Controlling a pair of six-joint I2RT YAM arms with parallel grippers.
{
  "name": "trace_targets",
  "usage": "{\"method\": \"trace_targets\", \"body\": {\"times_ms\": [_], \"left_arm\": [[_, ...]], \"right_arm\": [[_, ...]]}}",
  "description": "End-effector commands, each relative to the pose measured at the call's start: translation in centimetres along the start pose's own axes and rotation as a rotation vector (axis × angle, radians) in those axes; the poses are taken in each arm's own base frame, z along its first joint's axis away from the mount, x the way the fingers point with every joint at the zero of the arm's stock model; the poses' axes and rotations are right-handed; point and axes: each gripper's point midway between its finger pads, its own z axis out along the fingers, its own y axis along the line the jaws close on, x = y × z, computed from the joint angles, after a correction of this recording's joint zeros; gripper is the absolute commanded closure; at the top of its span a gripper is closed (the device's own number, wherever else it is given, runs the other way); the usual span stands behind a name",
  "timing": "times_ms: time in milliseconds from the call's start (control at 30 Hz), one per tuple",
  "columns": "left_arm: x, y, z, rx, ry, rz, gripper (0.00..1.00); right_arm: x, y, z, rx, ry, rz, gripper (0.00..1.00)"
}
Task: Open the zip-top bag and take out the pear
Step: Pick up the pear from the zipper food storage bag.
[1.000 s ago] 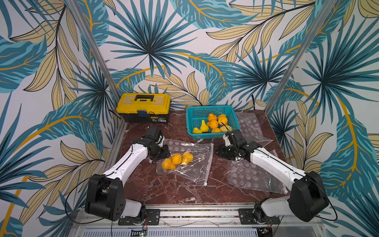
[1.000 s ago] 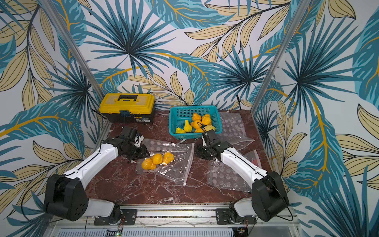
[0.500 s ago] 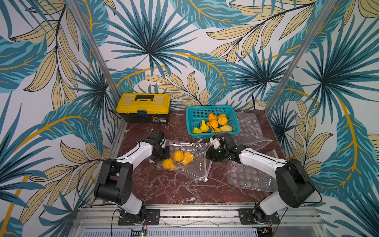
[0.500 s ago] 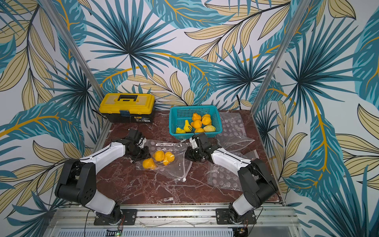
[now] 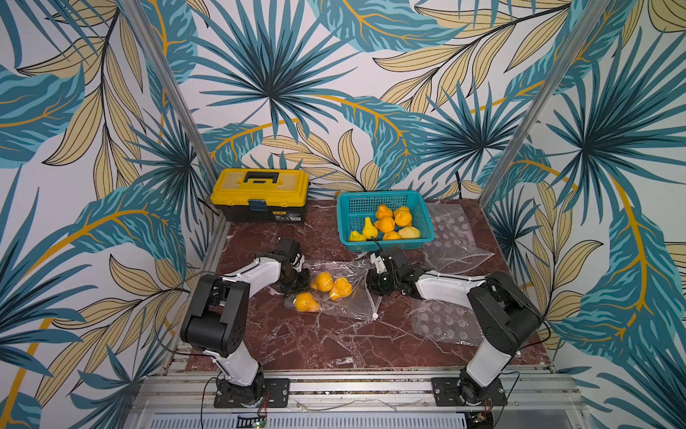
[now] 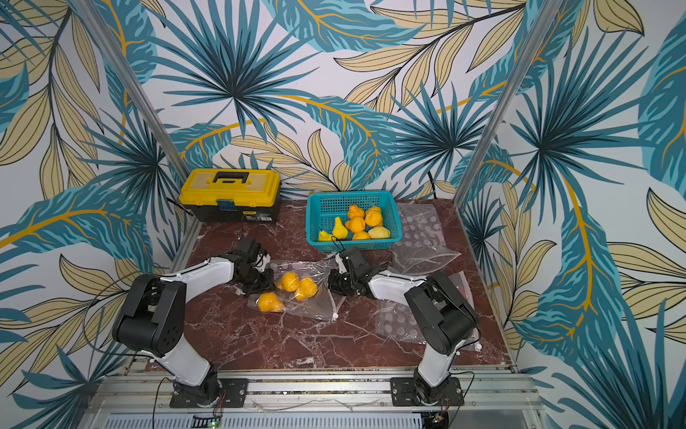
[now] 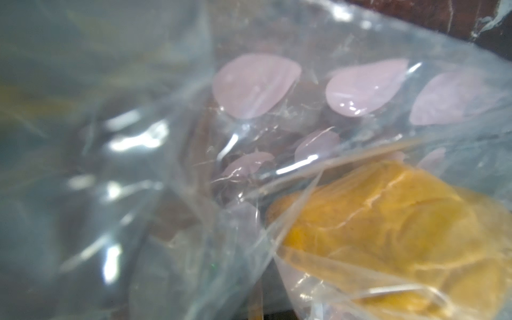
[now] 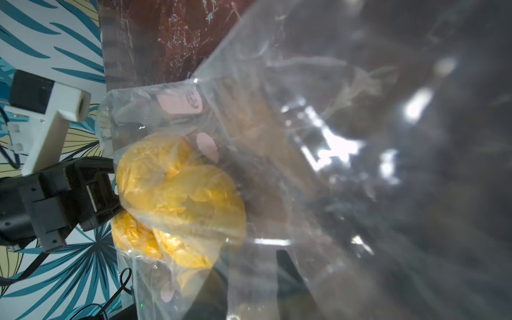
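The clear zip-top bag [image 5: 358,306] [image 6: 321,306] lies crumpled mid-table with three orange-yellow pears [image 5: 323,281] [image 6: 288,281] inside. My left gripper [image 5: 299,280] [image 6: 265,282] is at the bag's left edge, shut on the plastic. In the right wrist view it [image 8: 110,194] presses against the pears [image 8: 180,199]. My right gripper [image 5: 373,284] [image 6: 334,286] is at the bag's right edge. Its two dark fingers [image 8: 288,277] stand apart behind the film, gripper [image 8: 249,288] open. Film [image 7: 249,83] and one pear [image 7: 401,235] fill the left wrist view, hiding the jaws.
A teal basket [image 5: 386,198] holding more fruit stands behind the bag. A yellow toolbox [image 5: 260,189] sits at the back left. Two empty dotted bags [image 5: 453,241] [image 5: 441,321] lie on the right. The bag's white slider [image 5: 375,315] points to the front.
Both arms have drawn in toward the bag. The right gripper slid left to its right edge, the left jaws closed on its left edge, and the bag has bunched up between them.
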Motion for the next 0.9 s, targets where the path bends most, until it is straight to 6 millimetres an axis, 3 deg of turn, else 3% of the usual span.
{"method": "trace_targets", "body": {"times_ms": [0, 167, 267, 433, 700, 867], "left_arm": [[2.1, 1.1, 1.3, -0.023, 0.077, 0.001, 0.89], [2.0, 0.9, 1.1, -0.018, 0.071, 0.002, 0.9], [2.0, 0.8, 1.1, -0.013, 0.072, 0.001, 0.9], [2.0, 0.6, 1.2, -0.009, 0.071, 0.001, 0.9], [2.7, 1.0, 1.1, -0.019, 0.068, -0.013, 0.9], [3.0, 1.5, 1.3, -0.038, 0.069, -0.027, 0.9]], "right_arm": [[-1.6, 2.2, 0.8, -0.089, -0.073, -0.035, 0.68], [-2.4, 7.3, -1.1, -0.216, -0.139, -0.135, 0.63], [-1.8, 7.6, -0.6, -0.167, -0.11, -0.17, 0.57], [-0.1, 4.7, 1.8, -0.007, -0.044, -0.17, 0.44], [2.7, 2.4, 4.3, 0.17, 0.053, -0.263, 0.33], [3.4, -1.1, 3.5, 0.34, 0.07, -0.275, 0.32]]}}
